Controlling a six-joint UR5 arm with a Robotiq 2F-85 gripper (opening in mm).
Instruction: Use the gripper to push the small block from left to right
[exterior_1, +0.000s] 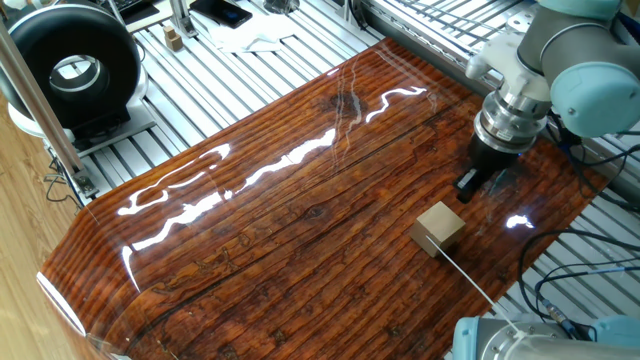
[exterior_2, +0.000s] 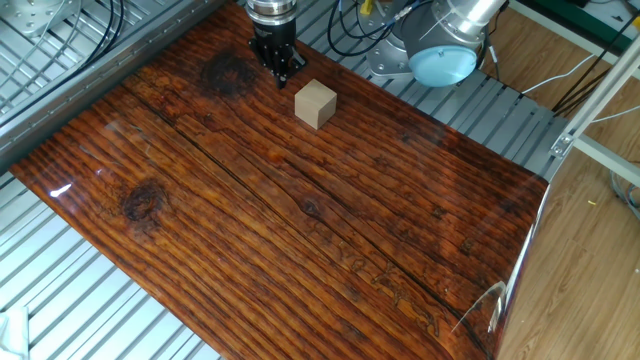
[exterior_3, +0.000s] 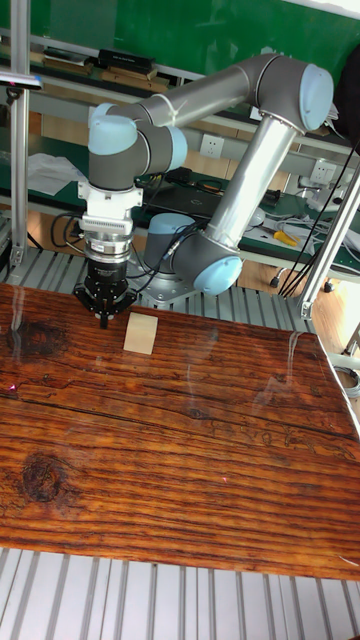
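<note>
The end effector (exterior_1: 468, 184) (exterior_2: 280, 71) (exterior_3: 104, 312) points straight down at the desk (exterior_1: 280, 220) (exterior_2: 300, 230) (exterior_3: 180, 440), hanging from a silver wrist on the grey arm (exterior_3: 250, 150) with light-blue caps. Its two black fingers are drawn together into a single narrow tip; no gap shows between them in any view, and nothing is held. The tip is low, at or just above the glossy wood; whether it actually touches the surface cannot be told.

The small block (exterior_1: 439, 228) (exterior_2: 315, 104) (exterior_3: 141, 333), a plain light-tan cuboid, rests flat on the desk, close to one of its long edges and toward the end where the arm's base stands. It is near the end effector but clearly apart from it: a strip of bare wood separates the black tip from the block's nearest face in both fixed views, and in the tall fixed view the tip sits just beside the block, a little nearer the desk's far edge.

The desk is dark reddish wood with strong grain and a bright glare across it. Around it lies a slotted metal frame (exterior_1: 250, 70) (exterior_2: 60, 60). Off the desk, past the corner farthest from the arm, sits a round black device (exterior_1: 75, 65) with a pale centre.
</note>
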